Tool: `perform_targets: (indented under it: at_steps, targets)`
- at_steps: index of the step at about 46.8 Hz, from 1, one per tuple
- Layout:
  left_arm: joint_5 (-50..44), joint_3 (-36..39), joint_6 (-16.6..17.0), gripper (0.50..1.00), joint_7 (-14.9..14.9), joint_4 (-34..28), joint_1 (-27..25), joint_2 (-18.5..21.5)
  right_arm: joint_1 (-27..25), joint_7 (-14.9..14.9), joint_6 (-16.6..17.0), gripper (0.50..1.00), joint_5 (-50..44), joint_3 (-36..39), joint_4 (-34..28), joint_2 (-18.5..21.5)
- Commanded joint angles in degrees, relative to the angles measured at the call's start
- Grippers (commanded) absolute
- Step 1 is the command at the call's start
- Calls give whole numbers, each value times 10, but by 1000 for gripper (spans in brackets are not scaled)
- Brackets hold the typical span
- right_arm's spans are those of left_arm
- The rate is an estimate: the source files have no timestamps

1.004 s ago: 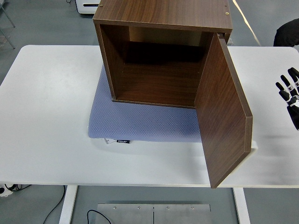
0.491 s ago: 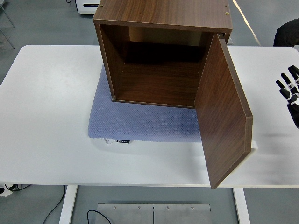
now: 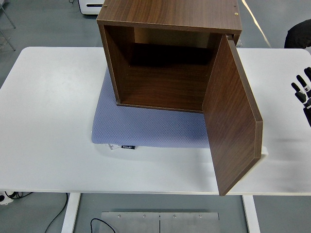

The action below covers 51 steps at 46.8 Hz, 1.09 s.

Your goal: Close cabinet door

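You see one cabinet (image 3: pixel 167 53) and it has one door (image 3: pixel 233 116), standing open. Under it lies one blue mat (image 3: pixel 146 128). There is one white surface (image 3: pixel 48 121). You see one robot hand (image 3: pixel 305 94), at the right edge; the door is to its left, well apart from it.

We are looking down at a dark wooden cabinet (image 3: pixel 170 29) sitting on a blue-grey mat (image 3: pixel 146 128) on the white table (image 3: pixel 48 121). Its door (image 3: pixel 233 121) is hanging wide open, hinged on the right side and swinging out toward the table's near edge. Our right hand (image 3: pixel 304 92) is showing at the right edge, fingers spread, well apart from the door, holding nothing.
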Motion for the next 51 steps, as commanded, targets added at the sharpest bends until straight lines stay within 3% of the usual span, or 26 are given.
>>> perform_targets:
  at_steps: [1, 22, 45, 51]
  targets:
    - [0, 0, 0, 1000, 0, 0, 0, 0, 0, 0, 7, 1000, 0, -1, 0, -3]
    - [0, 0, 0, 1000, 0, 0, 0, 0, -2, 0, 53, 1000, 0, 0, 1, -27]
    - [0, 0, 0, 1000, 0, 0, 0, 0, -25, 1, 152, 1000, -1, -1, 42, -75]
    - [0, 0, 0, 1000, 0, 0, 0, 0, -41, 1, 152, 1000, -3, -1, 44, -80]
